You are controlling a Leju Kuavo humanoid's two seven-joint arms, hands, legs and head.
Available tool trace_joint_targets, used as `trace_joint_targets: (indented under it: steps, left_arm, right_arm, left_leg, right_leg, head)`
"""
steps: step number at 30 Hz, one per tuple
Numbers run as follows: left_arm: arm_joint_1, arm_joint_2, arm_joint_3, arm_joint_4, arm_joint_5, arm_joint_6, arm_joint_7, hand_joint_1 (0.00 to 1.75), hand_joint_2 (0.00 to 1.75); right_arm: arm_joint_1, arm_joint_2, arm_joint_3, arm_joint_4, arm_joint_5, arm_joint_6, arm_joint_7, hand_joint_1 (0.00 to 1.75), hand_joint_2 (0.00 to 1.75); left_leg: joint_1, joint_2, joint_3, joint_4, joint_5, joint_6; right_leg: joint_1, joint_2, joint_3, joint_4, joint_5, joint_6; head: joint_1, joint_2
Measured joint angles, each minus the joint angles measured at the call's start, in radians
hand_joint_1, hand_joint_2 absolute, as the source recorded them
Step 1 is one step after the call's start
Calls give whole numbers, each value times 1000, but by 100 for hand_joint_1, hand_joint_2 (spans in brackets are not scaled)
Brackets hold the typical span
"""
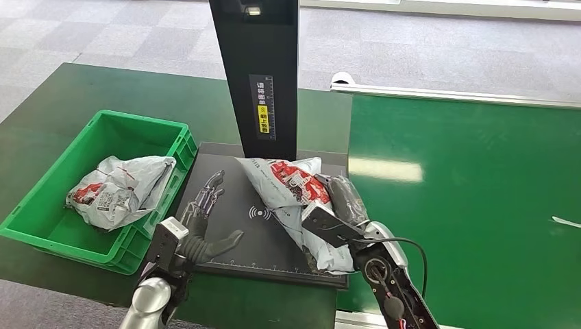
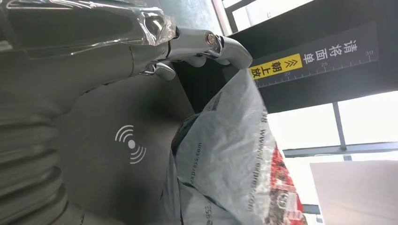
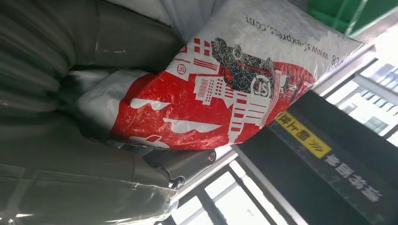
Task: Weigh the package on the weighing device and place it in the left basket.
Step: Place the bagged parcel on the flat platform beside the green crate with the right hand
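grey-and-red plastic is wrapping the package point(image 1: 299, 199), which is lying across the right half of the black weighing device point(image 1: 240, 226), one end reaching toward the black upright post point(image 1: 259, 68) and the other hanging close to the platform's near edge. the right hand point(image 1: 339, 205) is gripping this package from its right side, dark fingers point(image 1: 346, 192) lying over the top of the bag; in the right wrist view the red printed side of the package point(image 3: 220, 93) is pressing against the grey palm point(image 3: 70, 117), with the thumb point(image 3: 183, 161) curling under it. the left hand point(image 1: 205, 219) is hovering over the left part of the platform, holding nothing, its fingers point(image 1: 211, 188) stretching straight toward the post and spread slightly, thumb point(image 1: 226, 241) sticking out toward the package. whether it is touching the platform i cannot tell. from the left wrist view the fingertips are sitting just beside the bag's crumpled edge point(image 2: 225, 154), above the white wireless symbol point(image 2: 131, 144). the green basket point(image 1: 48, 219) is standing to the left of the device, touching or nearly touching its edge, and already holding another grey bag point(image 1: 120, 188). both are resting on the dark green table point(image 1: 55, 103).
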Motion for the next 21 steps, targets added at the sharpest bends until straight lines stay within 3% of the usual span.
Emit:
trace_joint_targets:
  steps: [5,21]
  left_arm:
    - [0,1,0,0,0,6,0,0,175]
    - [0,4,0,0,0,6,0,0,175]
  right_arm:
    - [-21,0,29,52,70,-65,46,175,175]
    - [-40,0,54,106,77,-71,49,175,175]
  left_leg:
    - [0,0,0,0,0,0]
    - [0,0,0,0,0,0]
  right_leg:
    - [0,0,0,0,0,0]
    - [0,0,0,0,0,0]
  head:
    - [0,0]
    - [0,0]
